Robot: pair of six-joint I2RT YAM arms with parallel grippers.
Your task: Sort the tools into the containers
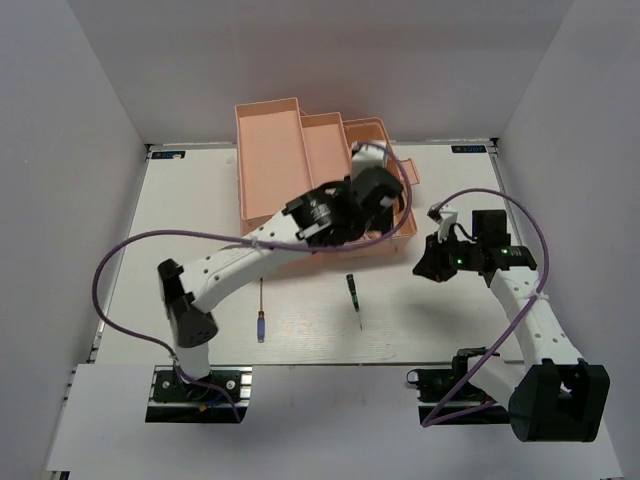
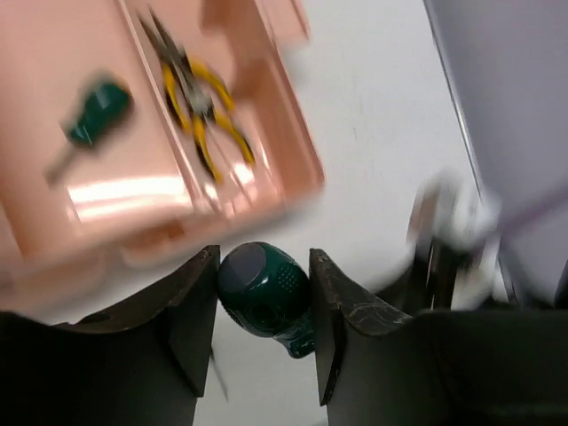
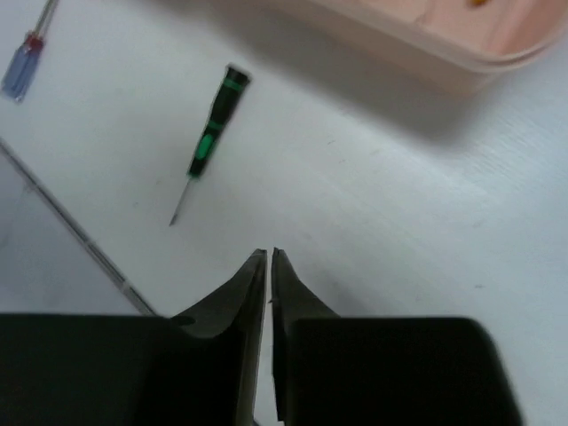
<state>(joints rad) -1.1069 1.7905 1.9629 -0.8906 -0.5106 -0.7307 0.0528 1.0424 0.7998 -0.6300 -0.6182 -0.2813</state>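
Note:
My left gripper (image 2: 264,275) is shut on a stubby dark-green-handled screwdriver (image 2: 266,291) and holds it above the near right corner of the pink toolbox (image 1: 300,160). In the left wrist view another stubby green screwdriver (image 2: 93,117) lies in one compartment and yellow-handled pliers (image 2: 200,102) in the neighbouring one. My right gripper (image 3: 269,257) is shut and empty above the table, right of the toolbox (image 3: 417,35). The black-green screwdriver (image 1: 354,298) and the blue-handled screwdriver (image 1: 260,322) lie on the table in front; both also show in the right wrist view, black-green (image 3: 211,133) and blue (image 3: 22,62).
The toolbox has stepped trays at the back (image 1: 268,120). A purple cable (image 1: 130,250) loops from the left arm, another (image 1: 520,215) over the right arm. White walls close in on left, right and back.

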